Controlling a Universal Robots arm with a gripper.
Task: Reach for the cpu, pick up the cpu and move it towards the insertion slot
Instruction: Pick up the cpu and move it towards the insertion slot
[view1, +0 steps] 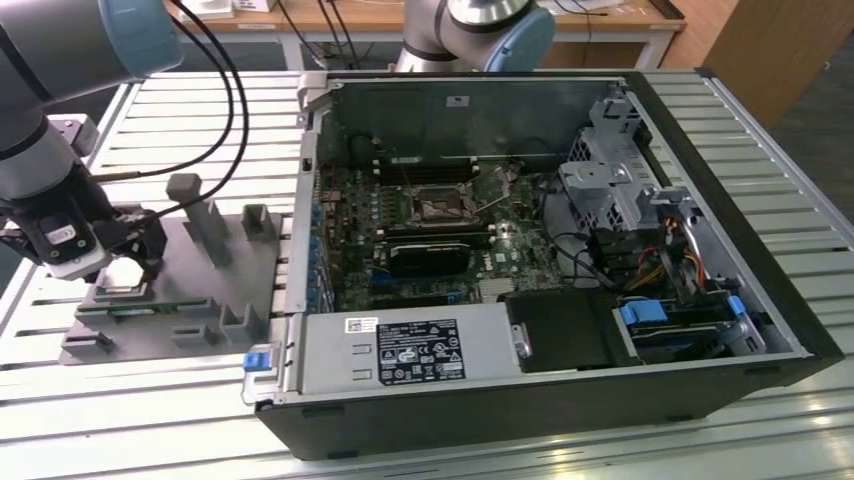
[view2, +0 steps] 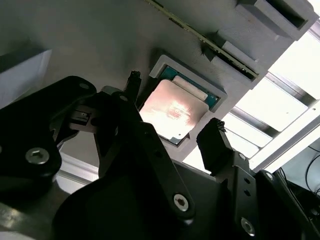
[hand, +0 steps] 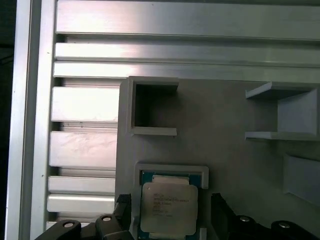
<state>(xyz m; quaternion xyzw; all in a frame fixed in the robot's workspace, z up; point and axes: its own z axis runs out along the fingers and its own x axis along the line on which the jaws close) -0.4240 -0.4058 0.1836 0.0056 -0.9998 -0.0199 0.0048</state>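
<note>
While the gripper (hand: 170, 210) straddles the cpu (hand: 167, 197), jaws apart — contact unclear — the first wrist view crops one cpu edge.

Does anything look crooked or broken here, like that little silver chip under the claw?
Nothing stands out. The cpu lies flat and square in its recess in the grey holder, with the open gripper straddling it. I see no loose parts in the open computer case.

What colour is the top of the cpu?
The cpu has a silvery metal top with a green rim, clearest in the first wrist view.
</note>
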